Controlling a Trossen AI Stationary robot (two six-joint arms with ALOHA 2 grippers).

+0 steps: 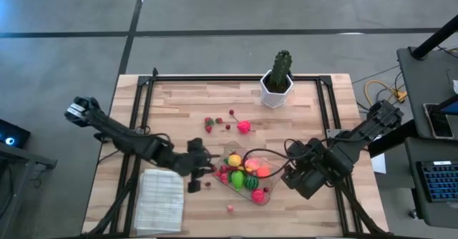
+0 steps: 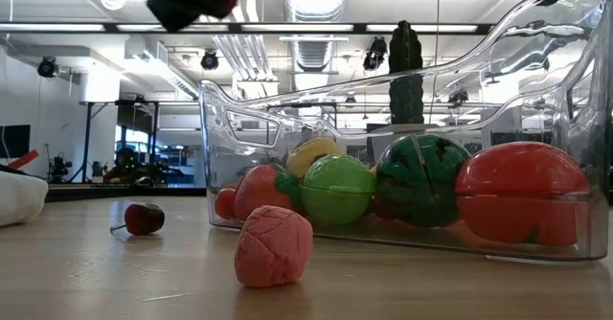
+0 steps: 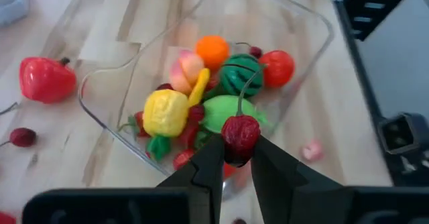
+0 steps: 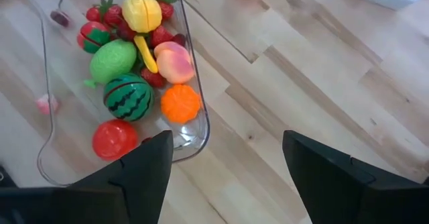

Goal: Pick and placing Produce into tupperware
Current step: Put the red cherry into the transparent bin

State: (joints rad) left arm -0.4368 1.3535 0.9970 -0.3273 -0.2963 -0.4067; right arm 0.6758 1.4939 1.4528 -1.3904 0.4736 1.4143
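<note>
At the lower centre of the high view, the left gripper (image 3: 236, 158) pinches a small red berry (image 3: 240, 133), seemingly a cherry, above the tupperware (image 1: 266, 193) to drop it in, while the right gripper (image 4: 224, 160), fingers spread, waits beside it on the bench (image 1: 315, 117).

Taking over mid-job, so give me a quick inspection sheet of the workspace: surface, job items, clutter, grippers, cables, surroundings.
Surface: wooden table, dry.
Job's things: tupperware holds many fruits; strawberry, pink piece and small berries lie outside.
Clutter: potted cactus; white cloth.
Grippers: left gripper shut on a cherry at the tupperware's edge; right gripper open beside the tupperware.
Cables: yellow cable off the table.
Surroundings: keyboard on a side desk.
</note>
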